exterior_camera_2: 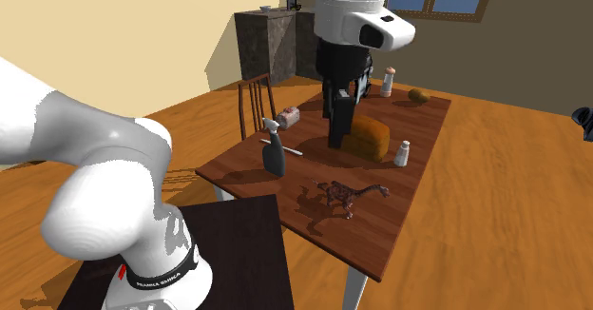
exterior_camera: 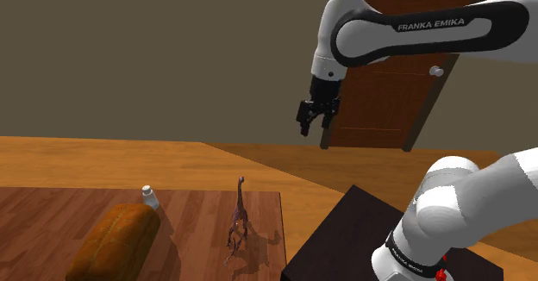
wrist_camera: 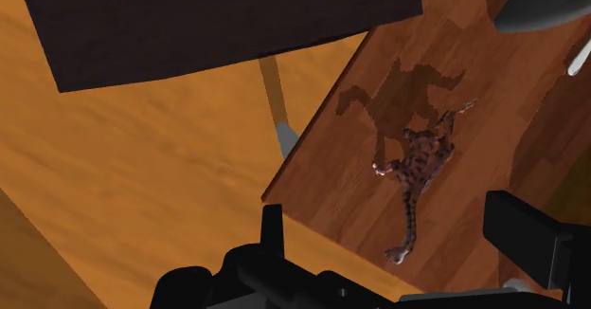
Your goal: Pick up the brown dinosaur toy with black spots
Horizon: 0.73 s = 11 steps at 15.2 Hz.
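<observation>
Hovering high in the shoulder view, my black two-finger claw (exterior_camera: 315,131) hangs well above the dark wooden table (exterior_camera: 52,210). The small brown dinosaur toy with dark spots (exterior_camera: 239,223) stands upright there, near the golden-brown bread loaf (exterior_camera: 115,240) and the table's edge.

In the second exterior view, the toy (exterior_camera_2: 350,195) sits apart from the grey spray bottle (exterior_camera_2: 274,154) and the white shaker (exterior_camera_2: 402,153), so I judge there is room to come down.

In the wrist view, my fingers (wrist_camera: 273,227) stand wide apart with nothing between them, and the toy (wrist_camera: 417,160) lies ahead.

I should centre over its torso, turn so the jaws span the narrow body rather than the neck or tail, descend straight, and close gently.
</observation>
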Available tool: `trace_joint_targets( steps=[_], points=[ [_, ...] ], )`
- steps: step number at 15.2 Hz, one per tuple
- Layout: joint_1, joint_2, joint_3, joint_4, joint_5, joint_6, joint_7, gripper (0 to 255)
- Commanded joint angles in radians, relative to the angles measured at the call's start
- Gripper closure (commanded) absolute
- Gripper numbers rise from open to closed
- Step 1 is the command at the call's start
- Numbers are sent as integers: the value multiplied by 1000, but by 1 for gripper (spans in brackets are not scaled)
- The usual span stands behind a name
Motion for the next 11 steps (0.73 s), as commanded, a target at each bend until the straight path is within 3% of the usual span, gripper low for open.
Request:
trace_joint_targets(
  steps=[1, 11],
  points=[
    [8, 31, 30, -37, 15, 77, 36, 0],
    [34, 307, 173, -99, 46, 450, 212, 0]
  ],
)
